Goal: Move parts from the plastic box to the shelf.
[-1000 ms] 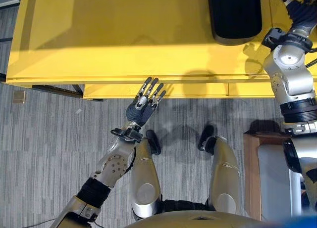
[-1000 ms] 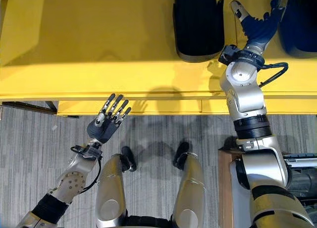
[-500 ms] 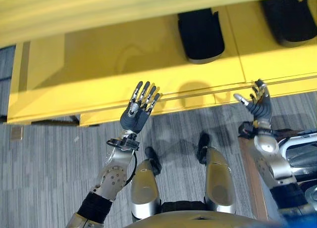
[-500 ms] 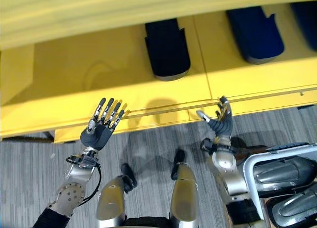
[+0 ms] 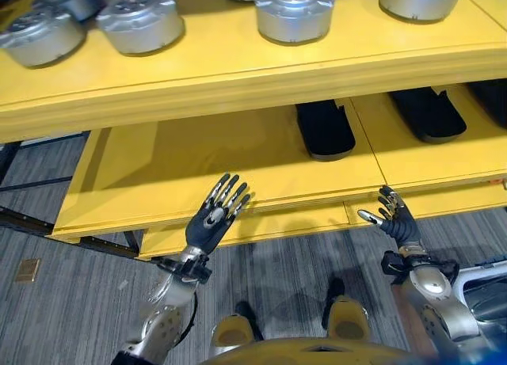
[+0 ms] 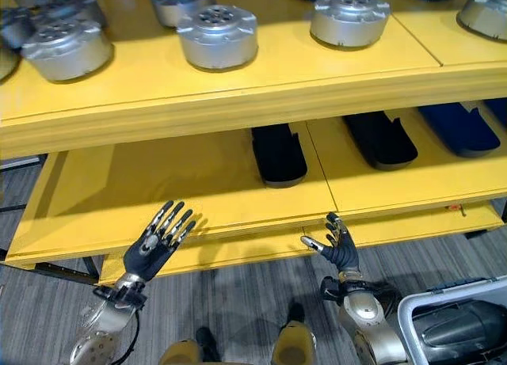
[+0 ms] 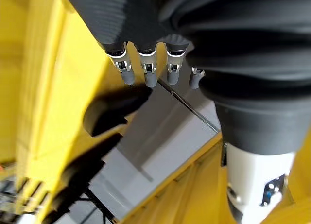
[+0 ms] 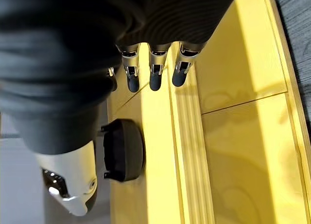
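Both hands are empty and held up before the yellow shelf (image 5: 198, 159). My left hand (image 5: 212, 222) is open, fingers straight, at the lower board's front edge. My right hand (image 5: 394, 221) is open too, just below that edge further right. On the lower board lie black parts (image 5: 325, 127) (image 5: 428, 112) and a blue one (image 6: 459, 127). The right wrist view shows straight fingers (image 8: 155, 76) and a black part (image 8: 124, 151) on the yellow board. The plastic box (image 6: 444, 291), white-rimmed, stands at my lower right with a grey part (image 6: 463, 329) inside.
The shelf's upper board (image 5: 238, 72) carries several round silver parts (image 5: 295, 13) (image 6: 218, 36). The left half of the lower board is bare. Grey carpet (image 5: 71, 302) lies under and before the shelf.
The camera has tilted up, bringing the upper board into view. My right hand has drawn back from over the lower board to just before its front edge. The left hand stays open.
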